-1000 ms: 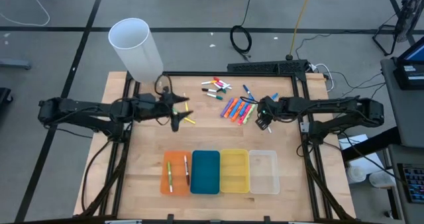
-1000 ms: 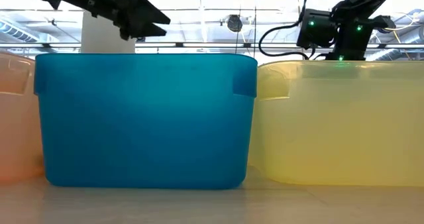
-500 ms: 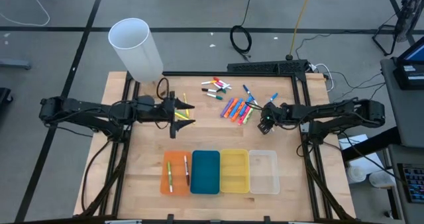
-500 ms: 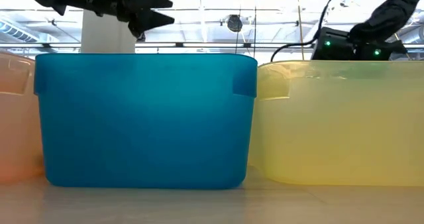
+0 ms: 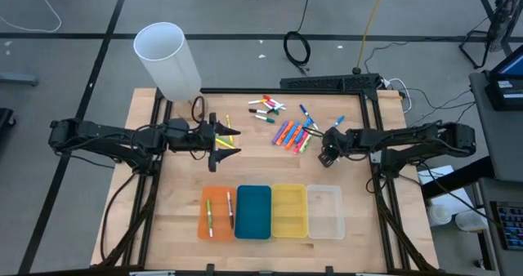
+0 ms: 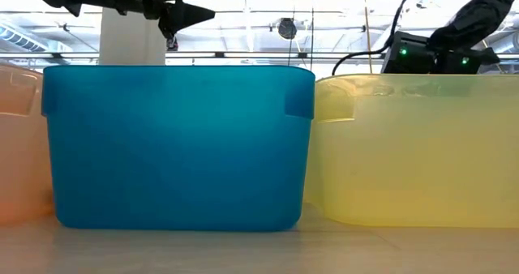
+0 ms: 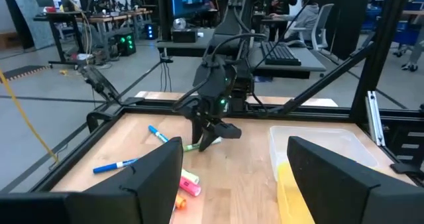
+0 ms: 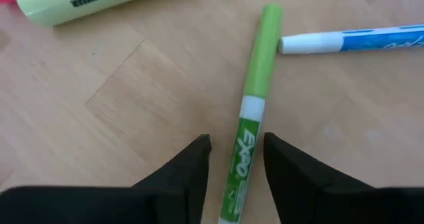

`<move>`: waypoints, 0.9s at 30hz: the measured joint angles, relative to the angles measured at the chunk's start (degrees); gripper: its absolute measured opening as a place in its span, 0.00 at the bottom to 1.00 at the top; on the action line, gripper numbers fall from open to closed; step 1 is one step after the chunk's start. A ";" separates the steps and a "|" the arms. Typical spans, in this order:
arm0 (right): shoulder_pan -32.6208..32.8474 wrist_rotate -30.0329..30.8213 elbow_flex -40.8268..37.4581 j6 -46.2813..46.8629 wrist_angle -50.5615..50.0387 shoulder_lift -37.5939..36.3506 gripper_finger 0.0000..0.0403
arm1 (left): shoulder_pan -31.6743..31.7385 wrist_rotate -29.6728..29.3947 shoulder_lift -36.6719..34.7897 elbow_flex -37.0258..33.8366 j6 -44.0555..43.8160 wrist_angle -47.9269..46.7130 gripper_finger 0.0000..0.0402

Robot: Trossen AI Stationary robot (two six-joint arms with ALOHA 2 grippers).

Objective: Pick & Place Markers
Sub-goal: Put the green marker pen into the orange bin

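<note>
The right tool (image 5: 328, 154) sat low over the tabletop (image 5: 261, 170) toward its right edge, its two fingers (image 8: 189, 174) standing on either side of a green marker (image 8: 250, 121) that lay flat on the wood. The fingers stood close beside the marker's barrel, though a firm grasp could not be confirmed. A blue-and-white marker (image 8: 351, 40) touched the green one near its cap, and a yellow highlighter (image 8: 86, 0) lay near.

Most of the markers (image 5: 290, 133) lay scattered in the far middle of the tabletop, just beside the right tool. Two more rested in the orange tray (image 5: 217, 213) at the near edge, beside the blue tray (image 5: 253, 211), yellow tray (image 5: 289, 211) and clear tray (image 5: 325, 211).

The left tool (image 5: 225, 142) hung above the tabletop left of the scatter, fingers spread and holding nothing.
</note>
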 joint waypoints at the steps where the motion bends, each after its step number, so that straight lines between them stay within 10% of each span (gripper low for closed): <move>1: 0.00 -0.22 0.00 0.19 -0.43 0.01 0.28 | 0.00 0.00 0.00 0.00 -0.09 -0.09 0.67; 10: 0.04 -0.85 -0.09 -1.71 0.62 -0.06 0.04 | 0.00 -0.02 0.00 0.00 -0.13 -0.10 0.67; 27: 5.22 -3.18 1.12 -13.16 20.39 -18.35 0.04 | 0.00 -0.05 0.00 0.00 -2.49 1.45 0.65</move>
